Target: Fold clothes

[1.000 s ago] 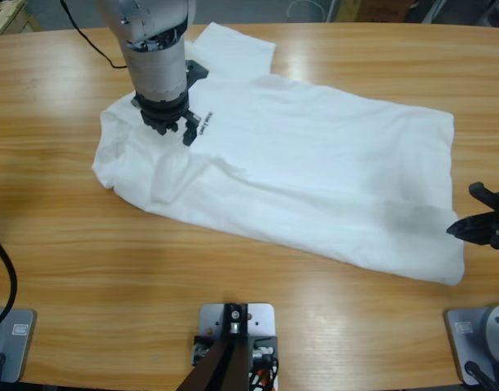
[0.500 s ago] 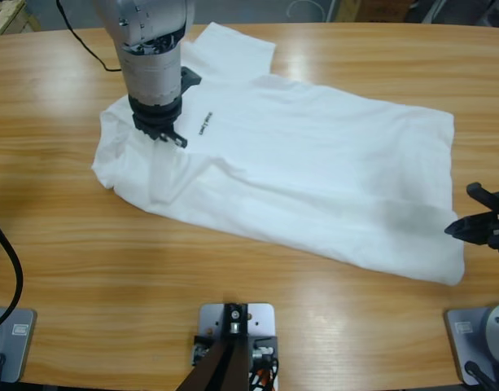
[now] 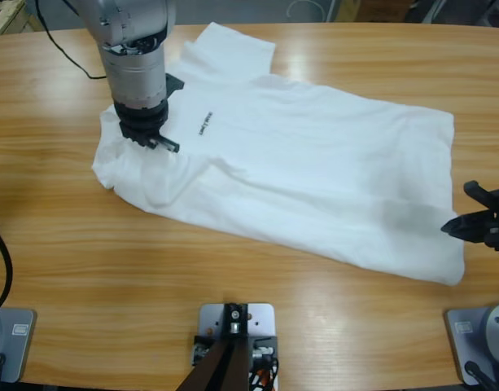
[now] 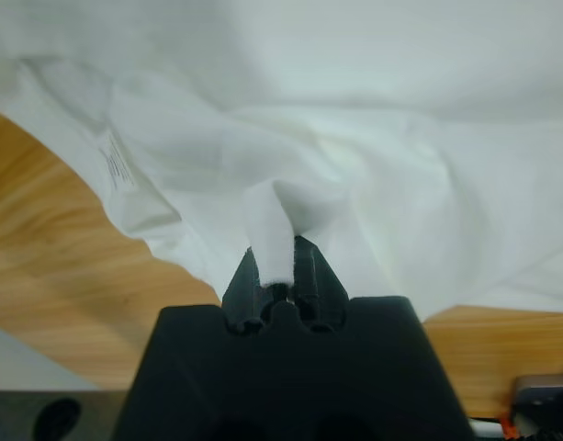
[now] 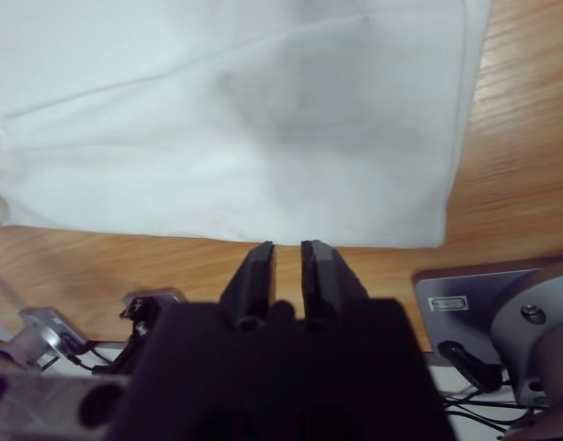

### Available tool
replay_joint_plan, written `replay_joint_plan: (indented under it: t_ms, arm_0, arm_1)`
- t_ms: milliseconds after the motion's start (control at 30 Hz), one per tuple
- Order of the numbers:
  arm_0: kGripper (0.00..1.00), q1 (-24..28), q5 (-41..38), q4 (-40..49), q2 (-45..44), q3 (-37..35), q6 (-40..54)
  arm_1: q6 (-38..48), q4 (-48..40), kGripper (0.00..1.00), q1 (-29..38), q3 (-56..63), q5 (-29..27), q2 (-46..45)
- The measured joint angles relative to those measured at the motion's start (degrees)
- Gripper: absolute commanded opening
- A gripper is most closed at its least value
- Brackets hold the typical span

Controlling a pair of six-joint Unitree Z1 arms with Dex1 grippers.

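Observation:
The white T-shirt [image 3: 314, 155] lies spread across the table [image 3: 257, 277], with its collar end at the left and its hem at the right. A small dark logo [image 3: 204, 122] shows on the chest. My left gripper [image 3: 150, 140] comes down from the upper left onto the bunched left part of the shirt. In the left wrist view that gripper [image 4: 279, 262] is shut on a raised fold of the T-shirt [image 4: 354, 138]. My right gripper [image 3: 454, 226] hovers at the right edge, just off the shirt's lower right corner. It is shut on nothing [image 5: 287, 253], short of the T-shirt hem [image 5: 217, 119].
A white sewn-in label [image 4: 116, 165] shows on the cloth at the left. Bare wood runs along the near side of the table and around its left end. A black cable [image 3: 70, 57] trails behind the left arm.
My left gripper has moved leftward with the fold of shirt, away from the logo, bunching the cloth at the left. The right gripper has barely shifted.

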Motion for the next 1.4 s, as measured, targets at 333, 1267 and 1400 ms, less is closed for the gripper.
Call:
replay_joint_plan:
  t_ms: [333,1267,1400]
  arm_0:
    - [0.0,-0.95,-1.15,-0.33,-5.91,7.47,-5.82]
    - [0.0,3.78,-3.36,-11.13,-10.76,24.29,-10.88]
    - [0.0,4.38,-3.36,-11.68,-10.83,24.77,-10.88]
  arm_1:
    - [-0.02,-1.48,0.108,0.0,1.12,1.34,0.17]
    - [-0.35,-2.75,0.108,0.0,2.74,1.77,-0.19]
    - [-0.35,-2.9,0.108,0.0,2.74,1.83,-0.19]
